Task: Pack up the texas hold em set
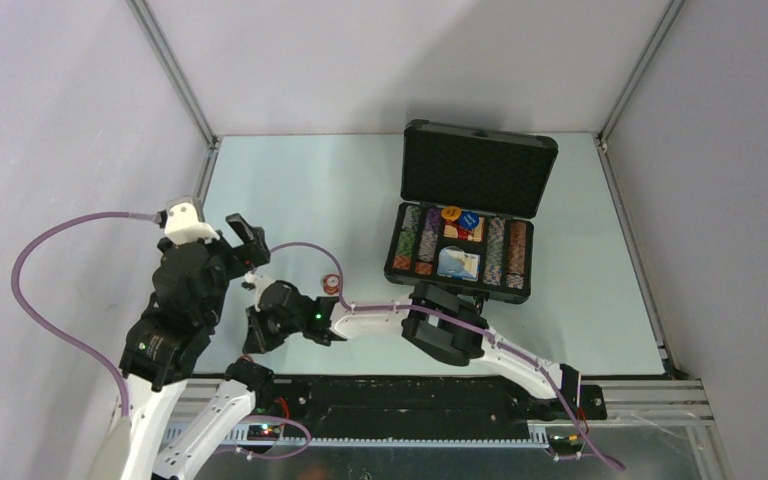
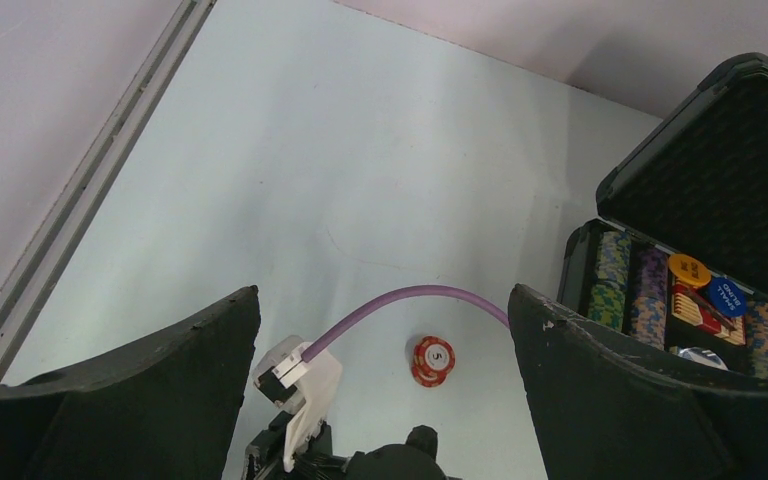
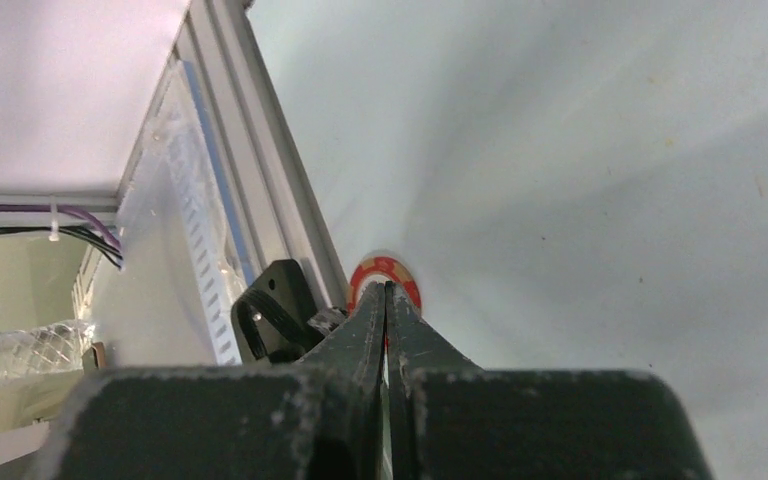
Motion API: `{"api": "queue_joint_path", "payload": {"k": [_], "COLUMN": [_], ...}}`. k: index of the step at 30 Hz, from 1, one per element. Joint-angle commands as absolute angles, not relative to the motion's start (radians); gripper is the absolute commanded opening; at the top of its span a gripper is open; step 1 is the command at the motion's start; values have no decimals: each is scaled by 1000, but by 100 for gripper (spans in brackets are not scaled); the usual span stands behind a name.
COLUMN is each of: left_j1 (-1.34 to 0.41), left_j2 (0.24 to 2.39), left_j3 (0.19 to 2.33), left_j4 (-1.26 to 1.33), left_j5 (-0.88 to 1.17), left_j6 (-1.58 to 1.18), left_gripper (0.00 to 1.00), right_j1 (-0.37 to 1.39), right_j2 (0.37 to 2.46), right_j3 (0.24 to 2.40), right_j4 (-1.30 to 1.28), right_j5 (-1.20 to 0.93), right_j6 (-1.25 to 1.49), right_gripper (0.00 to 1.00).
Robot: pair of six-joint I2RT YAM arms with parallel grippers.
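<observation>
- step in hand, likely gathering strays: right gripper (image 3: 387, 292), fingers pressed together, tips at a red-white chip (image 3: 385, 270) beside the rail (image 3: 280, 180) — held or not, cannot tell.
- left gripper (image 2: 380, 300) spread wide, high above the table.
- next: carry chips toward 3 o'clock into the open case (image 1: 475, 170).

The case (image 1: 477, 170) is black all over, its lid lined with dark, dimpled foam. Inside, the chip rows (image 1: 496, 252) run speckled green, purple, blue-grey and rusty orange-brown. A yellow-orange disc (image 1: 450, 212) and a blue disc (image 1: 470, 219) lie by a card box (image 2: 695, 310) striped red and cream. Out on the pale blue-green table (image 1: 300, 190) sit small red chips (image 1: 331, 283) with white edge marks and white centres. A purple cable (image 2: 400, 296) loops past the black-and-white arms (image 1: 185, 290).
</observation>
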State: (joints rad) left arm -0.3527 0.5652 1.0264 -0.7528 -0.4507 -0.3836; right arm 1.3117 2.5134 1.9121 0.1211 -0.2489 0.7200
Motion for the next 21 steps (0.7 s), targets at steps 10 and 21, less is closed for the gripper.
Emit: {"api": "queue_joint_path", "payload": {"k": [10,21], "left_j1": [-348,-347], "left_j2": [524,521], "left_j3": [1080,1080], "left_j4": [-814,-835], "left_j5": [-589,-563], "left_j6": [-369,-381], "left_gripper": [98,98], "right_j1": [1285,1297], "right_j2": [2496,2541], "right_j3": [2019,2108], "right_j4": [149,50], "right_j5": [-220,-244], "right_j6": [720,758], "right_gripper": [0,0]}}
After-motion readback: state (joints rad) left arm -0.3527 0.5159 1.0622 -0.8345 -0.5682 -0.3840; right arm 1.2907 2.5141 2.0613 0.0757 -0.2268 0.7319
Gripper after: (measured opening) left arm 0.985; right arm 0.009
